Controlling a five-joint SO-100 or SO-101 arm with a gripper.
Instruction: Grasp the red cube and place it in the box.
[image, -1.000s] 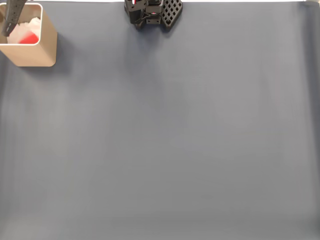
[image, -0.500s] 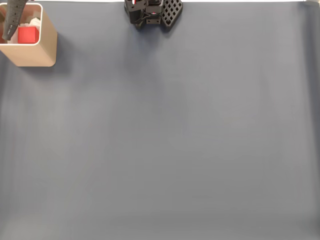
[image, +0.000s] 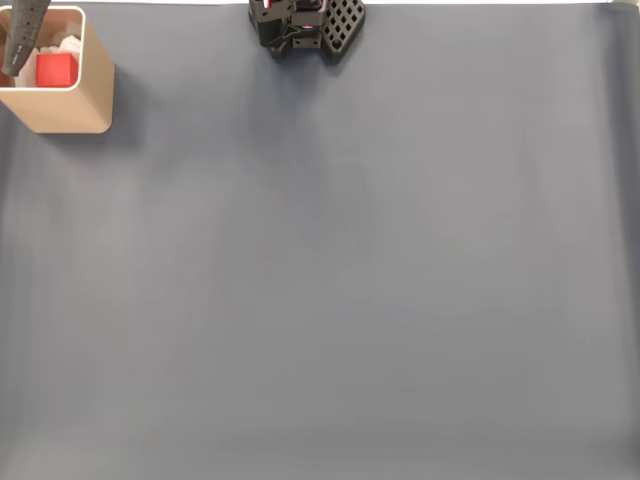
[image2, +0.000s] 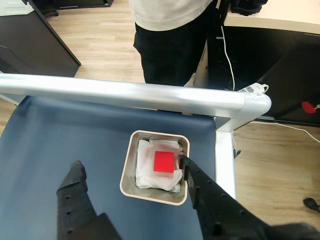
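1. The red cube (image2: 163, 161) lies inside the box (image2: 127, 172), resting on the white padding (image2: 145, 170) — in the fixed view the cube (image: 56, 70) sits in the box (image: 70, 108) at the top left corner of the blue-grey mat (image: 340, 280).
2. In the wrist view the gripper (image2: 130, 170) hangs above the box with its two black fingers spread wide and holding nothing — one finger (image2: 75, 187) is over the mat to the left, the other (image2: 200, 185) is over the box's right rim.
3. Behind the table's silver rail (image2: 125, 92) a person (image2: 170, 35) stands on a wooden floor.
4. A second black gripper (image: 300, 25) sits at the mat's top edge in the fixed view.
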